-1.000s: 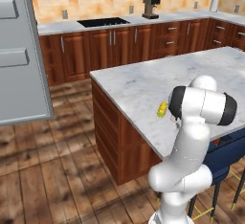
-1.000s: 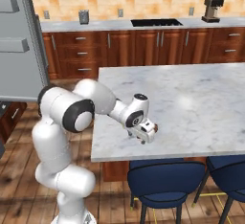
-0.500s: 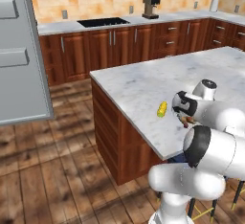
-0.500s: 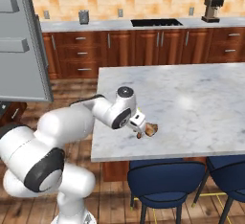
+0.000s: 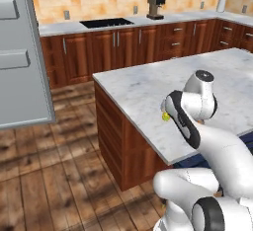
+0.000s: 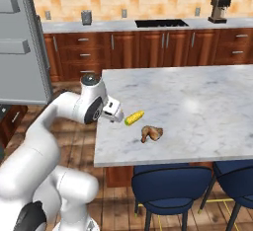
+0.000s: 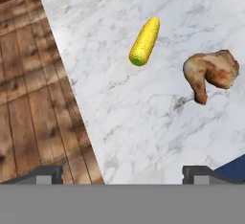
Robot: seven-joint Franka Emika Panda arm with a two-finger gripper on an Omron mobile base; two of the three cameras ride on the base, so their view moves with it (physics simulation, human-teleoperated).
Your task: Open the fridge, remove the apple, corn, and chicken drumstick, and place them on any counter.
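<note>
The corn (image 7: 145, 41) lies on the white marble counter (image 7: 143, 122), with the golden-brown chicken drumstick (image 7: 213, 72) beside it. In the right base view the corn (image 6: 134, 118) and the drumstick (image 6: 151, 134) rest near the counter's (image 6: 197, 96) left front corner. My gripper (image 6: 116, 115) hovers just left of the corn, at the counter's edge. It stands open with nothing between its fingertips (image 7: 48, 173). In the left base view my arm half hides the corn (image 5: 166, 117). The grey fridge (image 6: 20, 42) stands at the far left. The apple is out of view.
Two blue stools (image 6: 168, 185) (image 6: 237, 175) are tucked under the counter's near side. Wall counters hold a dark cooktop (image 6: 160, 23) and a coffee machine (image 6: 219, 9). Wooden floor (image 5: 59, 166) lies between the island and the fridge (image 5: 20, 52).
My gripper has drawn back leftward from above the drumstick toward the counter's edge, and its jaws have widened slightly. The drumstick stays lying on the counter, and the arm has swung round.
</note>
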